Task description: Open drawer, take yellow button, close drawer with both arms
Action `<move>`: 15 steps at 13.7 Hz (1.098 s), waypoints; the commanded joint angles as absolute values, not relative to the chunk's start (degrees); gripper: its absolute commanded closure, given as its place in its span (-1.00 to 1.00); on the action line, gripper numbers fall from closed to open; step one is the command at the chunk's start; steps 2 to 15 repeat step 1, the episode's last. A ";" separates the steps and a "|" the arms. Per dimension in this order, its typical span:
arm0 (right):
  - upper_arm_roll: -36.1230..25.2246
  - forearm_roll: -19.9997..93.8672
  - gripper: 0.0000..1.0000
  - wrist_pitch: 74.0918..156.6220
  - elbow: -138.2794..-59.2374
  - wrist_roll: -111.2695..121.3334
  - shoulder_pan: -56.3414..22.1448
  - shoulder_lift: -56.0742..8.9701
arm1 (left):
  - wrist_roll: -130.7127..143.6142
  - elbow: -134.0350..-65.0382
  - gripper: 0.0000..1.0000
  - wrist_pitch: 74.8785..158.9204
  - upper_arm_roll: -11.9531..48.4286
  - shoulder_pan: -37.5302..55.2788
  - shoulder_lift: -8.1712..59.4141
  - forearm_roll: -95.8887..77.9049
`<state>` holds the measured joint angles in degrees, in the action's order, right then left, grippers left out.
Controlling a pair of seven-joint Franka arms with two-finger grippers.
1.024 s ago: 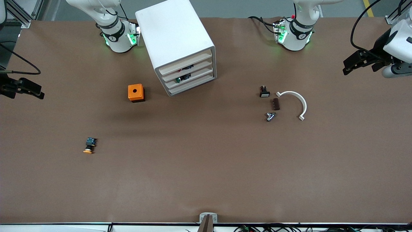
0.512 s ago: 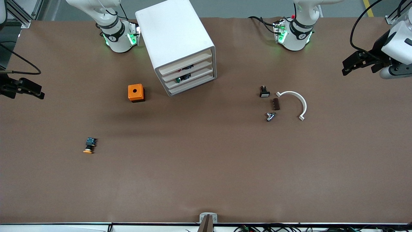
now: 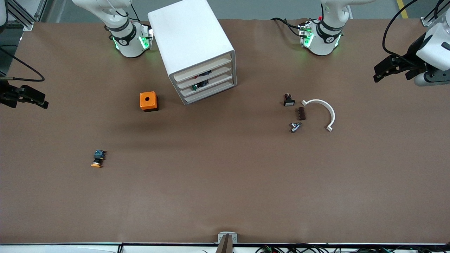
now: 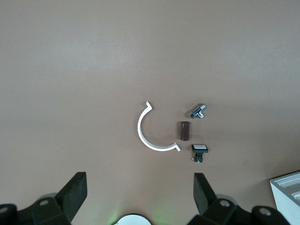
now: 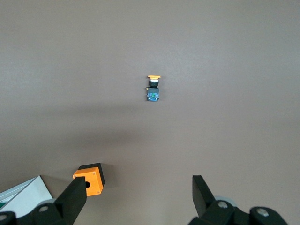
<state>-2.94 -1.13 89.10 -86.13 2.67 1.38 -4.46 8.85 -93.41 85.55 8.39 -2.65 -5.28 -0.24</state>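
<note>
There are 2 tools, both spread wide and holding nothing. The left tool (image 3: 381, 72) hangs over the surface (image 3: 225, 196) at the left arm's end, close to that edge, its 2 fingers (image 4: 75, 194) pointing toward the small parts in the left wrist view. The right tool (image 3: 35, 99) hangs over the right arm's end of the surface, also at the edge. Nearest the left tool lie 4 small parts in a loose cluster: 1 white arc (image 3: 325, 111), 1 brown block (image 3: 301, 114) just beside it, 1 black switch (image 3: 288, 100) and 1 metal fitting (image 3: 295, 127). The 1 button (image 3: 98, 159) lies on its side in the open toward the right arm's end, well apart from everything, orange cap toward the front camera. Farther from that camera sits 1 orange cube (image 3: 148, 101) with a hole on top, near the cabinet (image 3: 190, 42). The cabinet stands between the 2 arm bases, turned at an angle, with 3 drawers stacked; the top drawer (image 3: 204, 68) is closed flush. Small dark parts show in the slots under it. The whole stretch of the surface nearest the front camera is bare, with wide room around the button and in front of the cabinet.
</note>
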 commanded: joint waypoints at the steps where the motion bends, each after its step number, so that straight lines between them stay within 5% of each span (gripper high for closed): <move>1: -2.64 -2.11 -1.00 89.30 -86.75 2.02 1.32 -3.69 | 7.91 -91.93 -0.99 84.29 8.35 -2.55 -4.75 0.09; 15: -2.64 -2.11 -1.00 89.30 -86.75 2.02 1.32 -3.69 | 7.91 -91.93 -0.99 84.29 8.35 -2.55 -4.75 0.09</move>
